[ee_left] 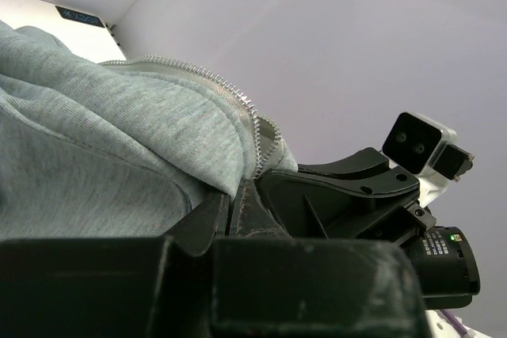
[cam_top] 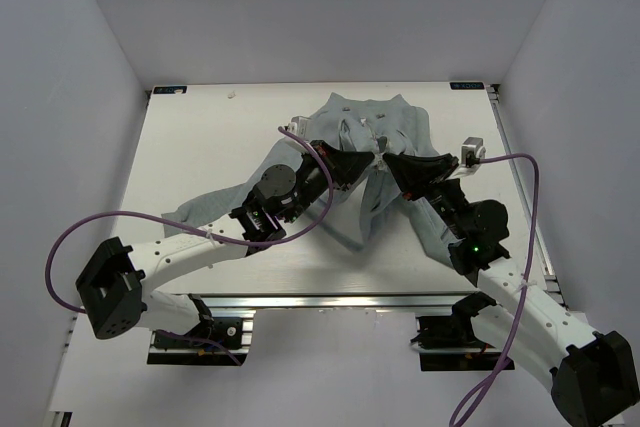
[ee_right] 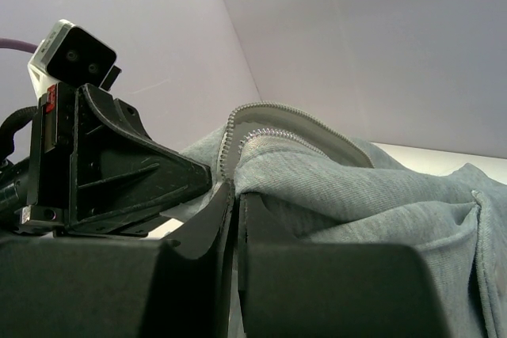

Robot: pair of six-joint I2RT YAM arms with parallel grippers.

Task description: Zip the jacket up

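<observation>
The light grey jacket [cam_top: 375, 132] lies open on the white table, one sleeve trailing to the left [cam_top: 205, 209]. My left gripper [cam_top: 345, 165] is shut on the jacket's left front edge; in the left wrist view its fingers [ee_left: 238, 207] pinch the zipper tape with metal teeth [ee_left: 257, 136] above. My right gripper [cam_top: 398, 169] is shut on the right front edge; in the right wrist view its fingers [ee_right: 230, 199] clamp the toothed edge [ee_right: 230, 136]. Both grippers face each other close together over the jacket's lower middle. The zipper slider is not visible.
The white table [cam_top: 200, 137] sits inside white walls. Purple cables [cam_top: 90, 232] loop from both arms. The right arm's camera [ee_left: 416, 140] shows in the left wrist view, the left arm's camera [ee_right: 71, 57] in the right wrist view.
</observation>
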